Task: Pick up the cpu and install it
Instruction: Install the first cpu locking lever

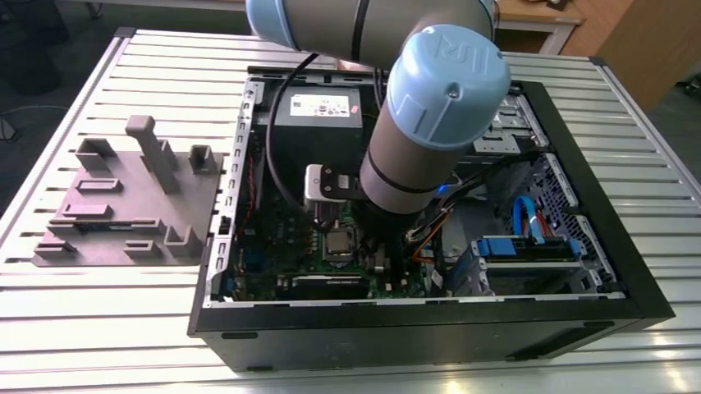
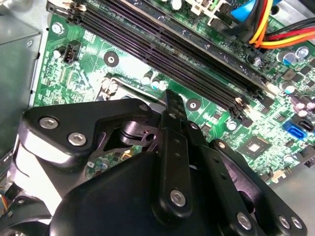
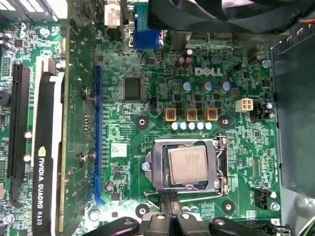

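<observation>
**CPU sits in the socket, arm poised right over it**

Start with the big picture: the open computer case [image 1: 438,205] lies on the slatted table [image 1: 110,328], and the arm [image 1: 438,107] plunges straight down into it, wrist vertical over the green motherboard [image 3: 147,64]. Tight quarters in there, with memory slots [image 2: 172,44] on one side and a graphics card [image 3: 44,147] on the other.

Down at the socket frame [image 3: 155,169], there is the cpu [image 3: 187,164], lying flat inside the frame, silver top up. That chip looks light, rigid and slick on its metal lid, with a delicate underside, I'd judge; the sensible hold is by two opposite edges.

The gripper [image 3: 170,206] hovers just beside the frame's edge, holding nothing, its fingers drawn close together.
</observation>
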